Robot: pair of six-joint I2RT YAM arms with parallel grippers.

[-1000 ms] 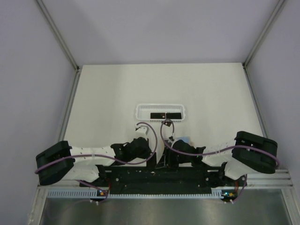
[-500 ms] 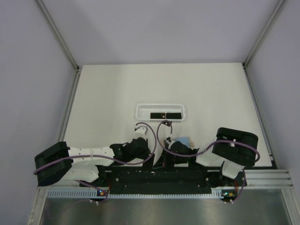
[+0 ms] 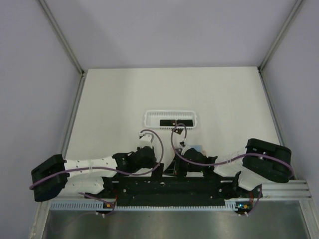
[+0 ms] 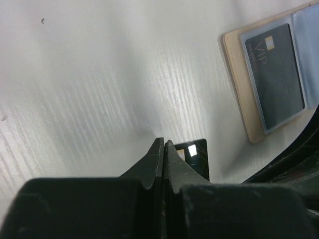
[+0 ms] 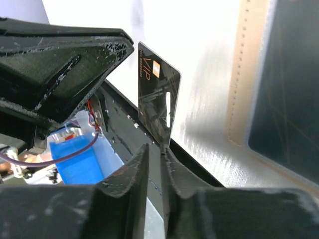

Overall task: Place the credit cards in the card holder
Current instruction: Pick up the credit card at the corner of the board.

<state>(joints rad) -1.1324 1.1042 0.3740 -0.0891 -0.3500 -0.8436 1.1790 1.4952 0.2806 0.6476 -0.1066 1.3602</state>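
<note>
My right gripper point(image 5: 155, 148) holds a black credit card point(image 5: 158, 94) upright by its lower edge, a narrow gap showing between its jaws. In the top view it point(image 3: 173, 168) is low at the table's near edge. My left gripper point(image 4: 164, 142) is shut and empty, its tips just left of that card point(image 4: 196, 152); in the top view it point(image 3: 155, 163) faces the right one. The tan card holder point(image 4: 238, 89) lies open to the right, with a dark card point(image 4: 274, 74) in its clear pocket. It also shows in the right wrist view point(image 5: 243, 74) and the top view point(image 3: 197, 149).
A long white perforated basket point(image 3: 149, 119) stands beyond the grippers with black cards point(image 3: 171, 122) inside. The arms' black base rail point(image 3: 164, 186) runs along the near edge, right under the held card. Grey walls enclose the table.
The left arm's elbow has dropped down and to the left. The right arm's elbow swung left, then back right. Both grippers stay close together at the near middle.
</note>
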